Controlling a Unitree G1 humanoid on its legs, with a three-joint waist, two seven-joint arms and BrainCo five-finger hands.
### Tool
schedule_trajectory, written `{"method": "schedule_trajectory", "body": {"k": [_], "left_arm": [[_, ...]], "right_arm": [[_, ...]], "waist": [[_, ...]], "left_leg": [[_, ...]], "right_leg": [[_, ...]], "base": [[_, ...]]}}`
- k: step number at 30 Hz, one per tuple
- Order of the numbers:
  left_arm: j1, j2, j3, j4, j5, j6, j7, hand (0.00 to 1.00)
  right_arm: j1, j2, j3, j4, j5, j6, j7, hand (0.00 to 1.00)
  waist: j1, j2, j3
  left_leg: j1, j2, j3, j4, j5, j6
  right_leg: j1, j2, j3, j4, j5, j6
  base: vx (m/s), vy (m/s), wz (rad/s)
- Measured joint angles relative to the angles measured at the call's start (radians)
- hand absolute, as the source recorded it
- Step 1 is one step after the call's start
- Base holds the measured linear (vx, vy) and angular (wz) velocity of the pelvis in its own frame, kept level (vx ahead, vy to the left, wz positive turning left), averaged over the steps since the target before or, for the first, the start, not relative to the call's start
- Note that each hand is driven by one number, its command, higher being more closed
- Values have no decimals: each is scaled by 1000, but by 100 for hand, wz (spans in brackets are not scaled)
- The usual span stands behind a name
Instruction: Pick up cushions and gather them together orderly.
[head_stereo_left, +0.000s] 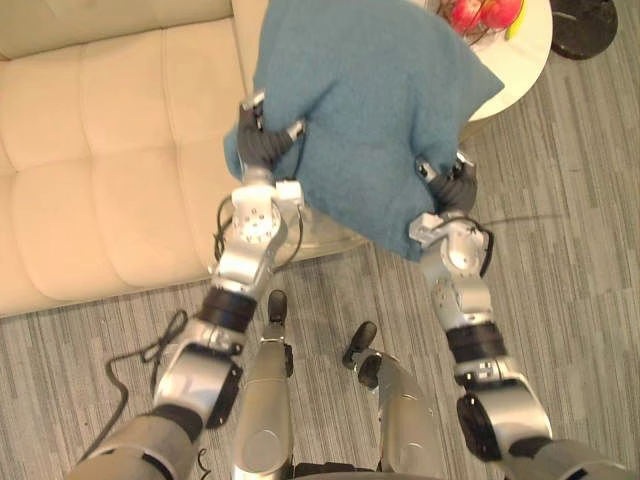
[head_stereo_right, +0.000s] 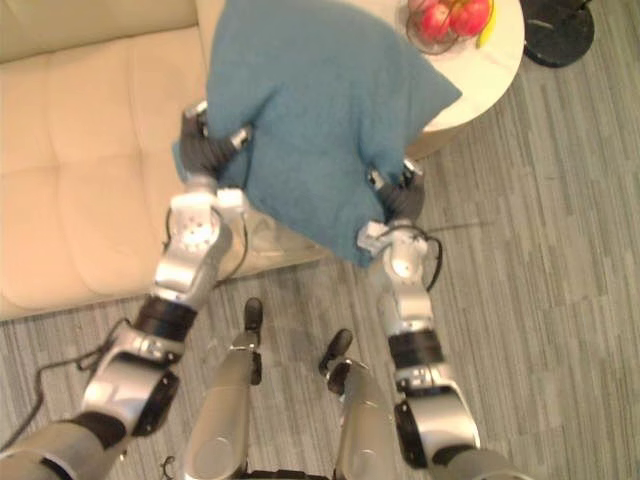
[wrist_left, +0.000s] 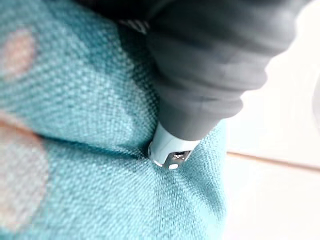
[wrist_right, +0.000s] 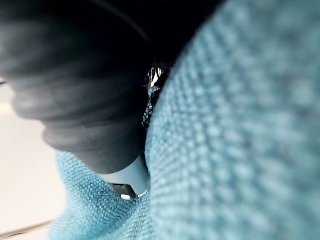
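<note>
Carrying step, looks like: teal woven fabric cushion (head_stereo_left: 375, 110) is up in the frame's upper middle, over the cream tufted sofa (head_stereo_left: 100, 170), with left robot hand (head_stereo_left: 262, 145) and right robot hand (head_stereo_left: 455, 187) clamped on its lower edges. Next, I'd guess: lower it neatly onto the seat.

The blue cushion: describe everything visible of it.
The cushion is a large, squarish, teal-blue pillow of coarse woven cloth. It looks soft and slightly slumped, with pointed corners. It is held up in the air, tilted, over the front edge of the cream sofa, and it hides part of the round white table. The left hand pinches its left edge and the right hand pinches its lower right edge.
</note>
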Motion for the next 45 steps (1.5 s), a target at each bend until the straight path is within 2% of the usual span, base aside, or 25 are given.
{"method": "schedule_trajectory", "body": {"k": [5,8,10,12,13,14,16,18,19,21,22,23,25,27,28,29,30,31,32,34,36,39,40,41,45], "left_arm": [[259,-31,-20,-175,-10,-23,-14,100],[444,-31,-68,-220,-30,-23,-51,100],[520,-31,-90,-262,-29,-26,-68,100],[548,-31,-95,-284,-28,-29,-69,100],[558,-31,-97,-296,-28,-33,-69,100],[557,-30,-99,-295,-28,-43,-69,100],[557,-29,-103,-294,-29,-52,-69,100],[557,-24,-104,-291,-39,-62,-69,100],[557,-26,-110,-281,-47,-64,-69,100],[555,-27,-127,-259,-61,-71,-70,100],[550,-29,-145,-236,-68,-75,-70,100],[544,-28,-151,-225,-69,-75,-71,100],[534,1,-166,-181,-78,-75,-89,100],[535,18,-166,-158,-80,-75,-93,100],[549,31,-165,-130,-96,-70,-98,100],[555,33,-165,-124,-98,-69,-100,100],[577,36,-162,-122,-98,-64,-109,100],[589,43,-161,-122,-98,-61,-115,100],[589,44,-161,-122,-98,-59,-115,100],[592,52,-158,-122,-98,-54,-116,100],[592,52,-152,-124,-98,-48,-130,100],[584,50,-163,-149,-97,-46,-142,100],[566,46,-179,-150,-95,-46,-146,100],[560,31,-183,-149,-96,-46,-152,100],[575,29,-183,-151,-97,-47,-169,100]], "right_arm": [[176,13,51,-121,-74,-14,30,100],[356,13,73,-197,-104,-17,68,100],[423,13,73,-232,-125,-28,87,100],[432,13,73,-235,-140,-35,95,100],[431,11,73,-235,-140,-37,98,100],[426,10,73,-234,-142,-38,98,100],[415,3,71,-227,-146,-44,97,100],[390,-14,70,-218,-175,-44,95,100],[385,-36,69,-218,-181,-44,93,100],[377,-64,65,-203,-187,-45,82,100],[369,-79,52,-174,-208,-49,73,100],[366,-77,41,-160,-215,-49,72,100],[367,-52,25,-89,-223,-40,64,100],[374,-35,22,-84,-231,-32,64,100],[378,-25,21,-60,-249,-24,69,100],[379,-24,22,-52,-250,-20,70,100],[379,-24,27,-21,-250,-16,77,100],[379,-18,29,2,-250,-12,84,100],[380,-14,29,5,-250,-11,84,100],[384,7,28,7,-249,-10,87,100],[378,2,29,7,-248,-10,94,100],[371,-33,28,-2,-249,-10,92,100],[374,-53,20,-20,-249,-10,86,100],[372,-68,9,-31,-249,-10,85,100],[406,-62,1,-119,-250,-9,85,100]], "waist": [[-4,14,-55],[-7,27,-169],[-13,36,-212],[-12,45,-222],[-13,55,-235],[-20,62,-241],[-44,62,-252],[-47,69,-259],[-52,85,-283],[-68,108,-317],[-81,135,-335],[-90,138,-338],[-98,89,-342],[-93,68,-339],[-85,64,-335],[-83,67,-334],[-78,72,-327],[-78,80,-312],[-79,82,-306],[-89,76,-293],[-89,64,-291],[-117,62,-292],[-126,60,-293],[-120,77,-297],[-89,79,-296]], "left_leg": [[67,-19,-40,4,-20,-10],[134,-35,-115,-63,12,-25],[155,-50,-161,-93,31,-28],[157,-55,-170,-93,35,-26],[150,-57,-163,-99,36,-6],[141,-40,-88,-110,-12,68],[127,7,47,-70,-60,100],[114,63,145,11,-60,106],[125,106,194,14,-61,105],[152,140,226,-37,-54,96],[175,153,245,-87,-5,33],[179,146,253,-95,24,-9],[174,59,241,-55,-5,30],[136,36,230,42,-69,58],[126,17,231,127,-144,80],[129,14,233,142,-163,85],[149,2,238,155,-201,102],[169,-3,240,156,-227,112],[175,-3,235,154,-230,118],[208,-25,219,120,-235,127],[266,-79,218,49,-224,133],[289,-132,169,38,-208,141],[278,-150,130,84,-228,136],[260,-132,106,135,-244,115],[252,-48,159,316,-266,82]], "right_leg": [[94,-4,-17,15,-64,4],[195,-2,-86,-26,-78,4],[236,-7,-130,-39,-92,6],[251,-13,-150,-36,-99,1],[252,-21,-168,-32,-100,-1],[266,-35,-199,-43,-91,-2],[283,-62,-241,-84,-68,-6],[287,-80,-242,-109,-41,5],[292,-81,-248,-151,-8,23],[305,-91,-262,-202,38,58],[326,-94,-275,-240,70,94],[340,-100,-280,-253,83,108],[387,-159,-270,-332,187,120],[388,-196,-251,-303,201,125],[355,-251,-207,-187,217,104],[338,-265,-189,-144,228,84],[271,-301,-134,-20,273,-10],[191,-291,-43,128,215,-58],[169,-269,-18,166,180,-39],[104,-108,88,216,51,36],[76,18,98,111,-13,32],[75,97,127,-43,5,-1],[79,115,162,-86,60,-69],[111,119,122,-110,57,-72],[265,173,104,-238,72,-97]], "base": [[-7,-55,26],[77,-80,62],[42,-71,74],[-28,-34,47],[-98,24,44],[-100,26,52],[-68,85,57],[-42,145,20],[-13,175,12],[67,300,28],[112,369,39],[121,387,53],[97,398,52],[89,435,27],[79,399,12],[87,475,-4],[79,345,-9],[93,389,-4],[82,237,16],[97,170,28],[146,99,21],[256,64,77],[361,-31,115],[320,-49,87],[301,-61,23]]}}
